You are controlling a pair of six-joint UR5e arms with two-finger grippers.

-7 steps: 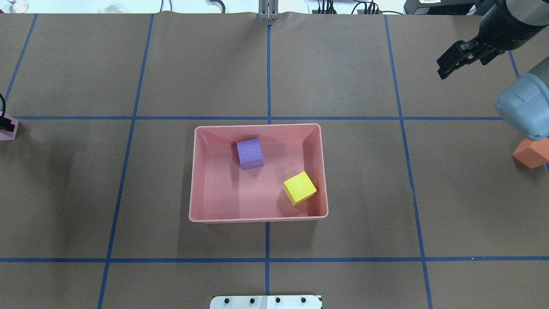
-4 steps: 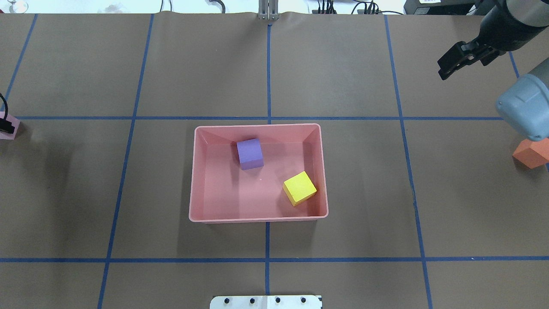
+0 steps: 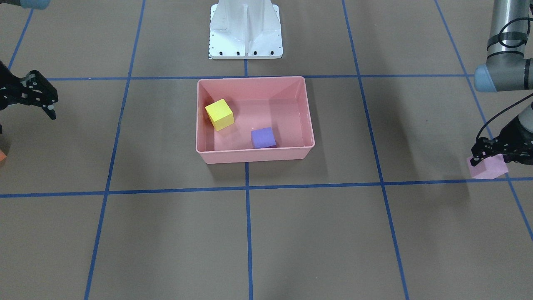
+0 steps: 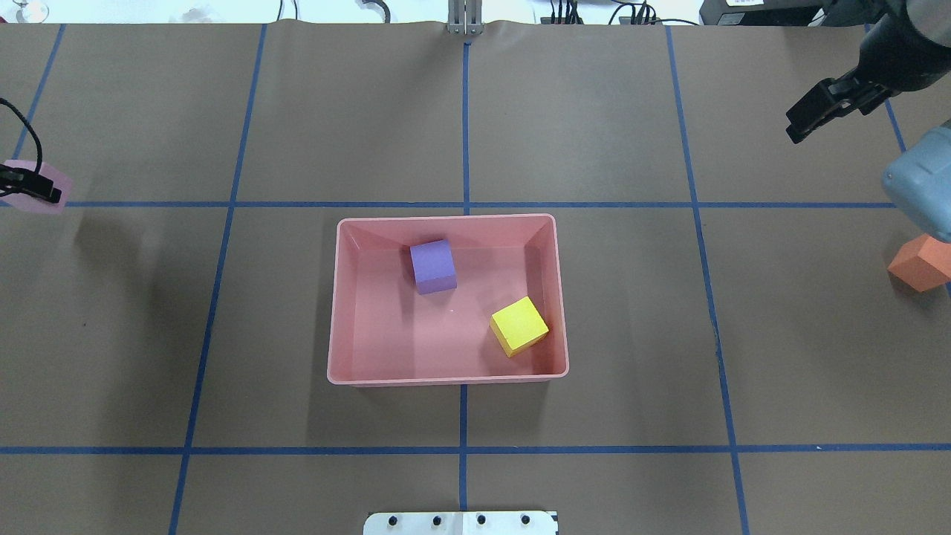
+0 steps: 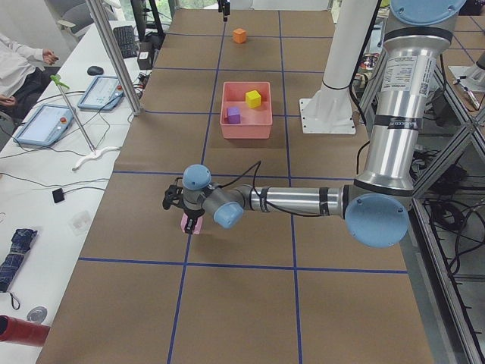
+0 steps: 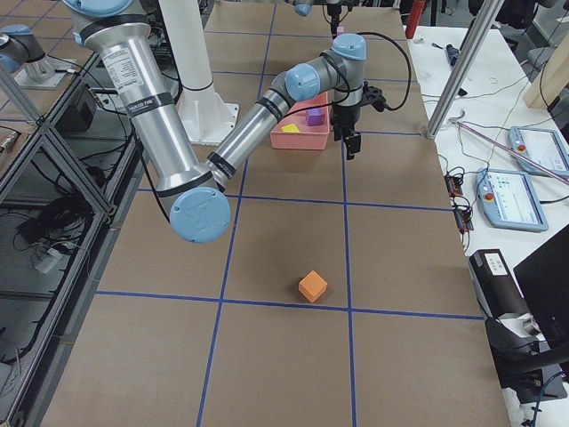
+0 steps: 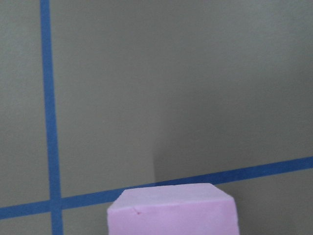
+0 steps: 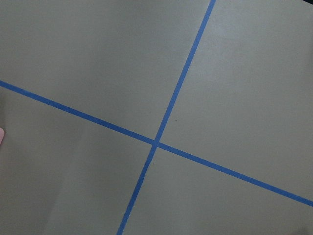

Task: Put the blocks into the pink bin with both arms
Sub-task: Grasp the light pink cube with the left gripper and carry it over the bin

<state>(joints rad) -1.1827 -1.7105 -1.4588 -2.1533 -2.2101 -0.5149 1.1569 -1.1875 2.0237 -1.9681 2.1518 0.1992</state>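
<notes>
The pink bin (image 4: 338, 297) (image 3: 254, 155) sits mid-table and holds a purple block (image 4: 433, 266) (image 3: 263, 137) and a yellow block (image 4: 518, 325) (image 3: 219, 114). My left gripper (image 4: 33, 189) (image 3: 489, 160) is shut on the light pink block (image 4: 44, 199) (image 3: 488, 170) (image 7: 173, 210) far to the bin's left, slightly above the paper. An orange block (image 4: 920, 266) (image 6: 312, 286) lies on the table at the far right, partly behind my right arm's joint. Beyond it, my right gripper (image 4: 801, 126) (image 3: 43, 100) hangs open and empty.
The white pedestal base (image 3: 245, 29) stands on the near side of the bin. Blue tape lines (image 4: 464, 204) divide the brown paper. A side bench with tablets (image 5: 45, 125), cables and a seated person runs along the table's far edge.
My left gripper has carried the pink block away from the robot and slightly toward the bin. My right gripper has drifted further right, still open.
</notes>
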